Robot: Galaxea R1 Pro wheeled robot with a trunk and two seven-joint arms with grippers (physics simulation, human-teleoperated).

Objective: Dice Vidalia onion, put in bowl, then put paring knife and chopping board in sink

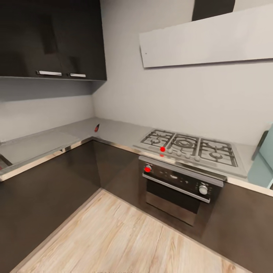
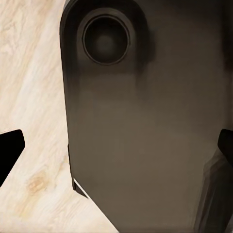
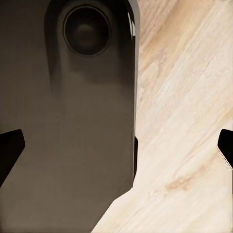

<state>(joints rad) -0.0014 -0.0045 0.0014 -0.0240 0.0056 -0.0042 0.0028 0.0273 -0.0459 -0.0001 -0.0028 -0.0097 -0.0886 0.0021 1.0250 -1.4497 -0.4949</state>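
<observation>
The grey countertop (image 1: 45, 142) runs along the left wall over dark cabinet fronts. A flat steel panel (image 1: 32, 147) set into it leads to the sink's edge (image 1: 3, 162) at the picture's left border. In the far corner lies the paring knife (image 1: 97, 128), small, dark and reddish. The Vidalia onion, the chopping board and the bowl are out of view. My left gripper (image 2: 116, 155) is open and holds nothing, its dark fingertips (image 2: 9, 150) far apart above the robot's dark base and the wooden floor. My right gripper (image 3: 116, 150) is open too, above the same base and floor.
A gas hob (image 1: 189, 146) with an oven (image 1: 178, 185) below it stands on the right-hand worktop. A pale-blue appliance (image 1: 265, 159) is at the right edge. Dark wall cabinets (image 1: 53, 38) hang at the upper left. Pale wooden floor (image 1: 125, 239) lies between the cabinet runs.
</observation>
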